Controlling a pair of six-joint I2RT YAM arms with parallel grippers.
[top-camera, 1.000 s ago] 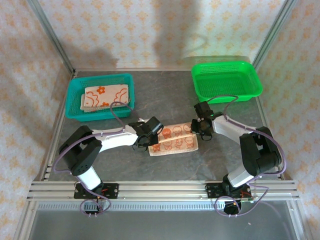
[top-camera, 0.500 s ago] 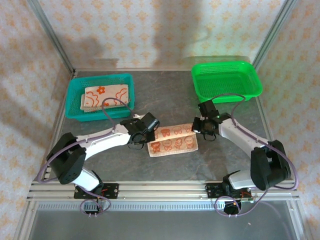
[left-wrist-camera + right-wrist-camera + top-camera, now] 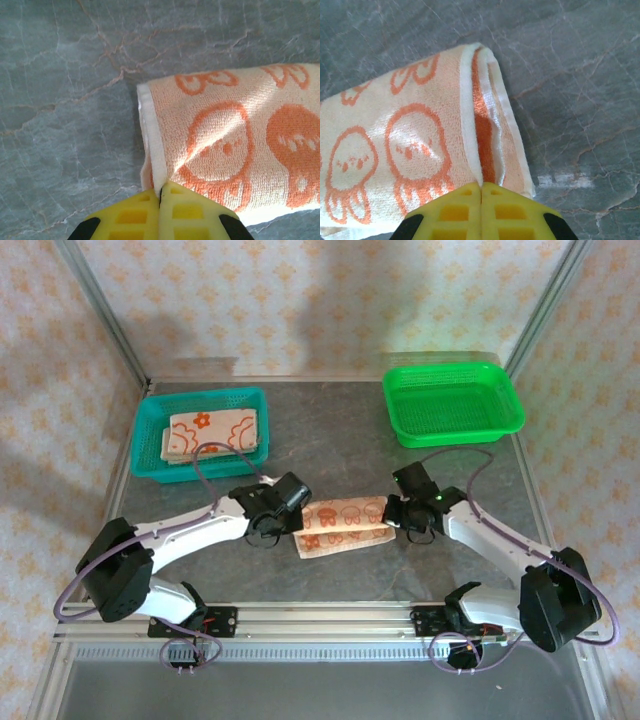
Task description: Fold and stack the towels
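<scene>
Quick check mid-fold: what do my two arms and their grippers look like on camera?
Both the left arm and right arm have white links and black joints. A thin purple cable loops along each. The left gripper and right gripper carry bright yellow plastic fingers with rectangular cut-outs, black behind them.

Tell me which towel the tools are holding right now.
The towel on the table: the left tool and right tool each pinch one end of it. The folded towels in the teal basket lie apart from both.
</scene>
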